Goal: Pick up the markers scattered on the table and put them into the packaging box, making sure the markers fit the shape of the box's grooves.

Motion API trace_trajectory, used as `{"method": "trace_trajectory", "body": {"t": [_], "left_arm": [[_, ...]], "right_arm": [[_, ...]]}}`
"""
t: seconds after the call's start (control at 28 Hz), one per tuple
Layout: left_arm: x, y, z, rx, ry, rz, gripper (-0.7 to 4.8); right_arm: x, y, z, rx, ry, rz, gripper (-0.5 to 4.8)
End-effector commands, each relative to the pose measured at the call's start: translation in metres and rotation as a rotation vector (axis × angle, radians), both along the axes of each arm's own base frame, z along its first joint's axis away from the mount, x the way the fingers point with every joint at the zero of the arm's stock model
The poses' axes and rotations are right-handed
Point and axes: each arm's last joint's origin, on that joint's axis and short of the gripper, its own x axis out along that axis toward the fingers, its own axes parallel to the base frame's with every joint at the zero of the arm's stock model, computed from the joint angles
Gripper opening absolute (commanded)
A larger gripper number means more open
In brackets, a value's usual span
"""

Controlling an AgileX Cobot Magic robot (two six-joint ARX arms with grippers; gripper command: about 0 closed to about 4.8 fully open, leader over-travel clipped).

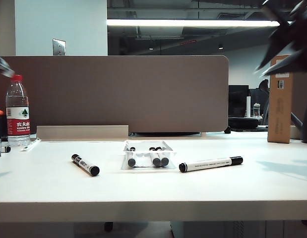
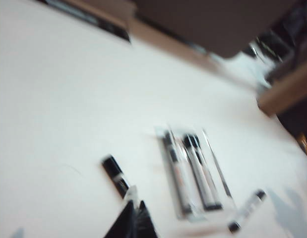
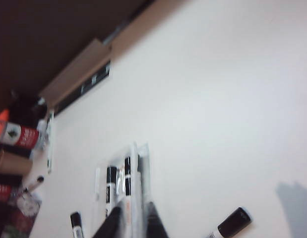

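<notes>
On the wide white table [image 1: 49,193] you will find the clear plastic packaging box [image 1: 143,159] at centre holding three black-capped markers [image 1: 154,156], with one loose marker [image 1: 85,164] well apart to its left and another [image 1: 211,164] just beside its right edge; broad bare surface lies in front up to the thick pale front edge. The left pincer [image 2: 135,221] hangs high at the far left, well left of the loose left marker, tips together and empty. The right pincer [image 3: 131,223] hangs high at the far right, well right of the box, tips slightly parted and empty.
</notes>
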Motion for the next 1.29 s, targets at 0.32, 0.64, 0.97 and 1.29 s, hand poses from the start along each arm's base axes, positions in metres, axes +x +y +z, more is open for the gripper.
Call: {"method": "trace_trajectory", "body": {"t": [0.32,0.64,0.97,1.29], "left_arm": [[0.063,-0.022,-0.023,-0.083,0.239,-0.273,-0.04],[0.074,-0.05,-0.031,-0.053,0.281,-0.386,-0.04],[0.074,-0.05,-0.031,-0.031,0.264,-0.389,-0.03],[0.073,-0.05,-0.031,-0.035,0.274,-0.397,-0.03]], "right_arm": [[0.056,0.052,-0.052,-0.165,0.382,0.248,1.56],[0.065,0.069,-0.08,-0.213,0.547,0.261,2.52],[0.07,0.071,-0.083,-0.24,0.55,0.177,2.52],[0.094,0.077,-0.097,-0.26,0.593,0.141,2.52]]}}
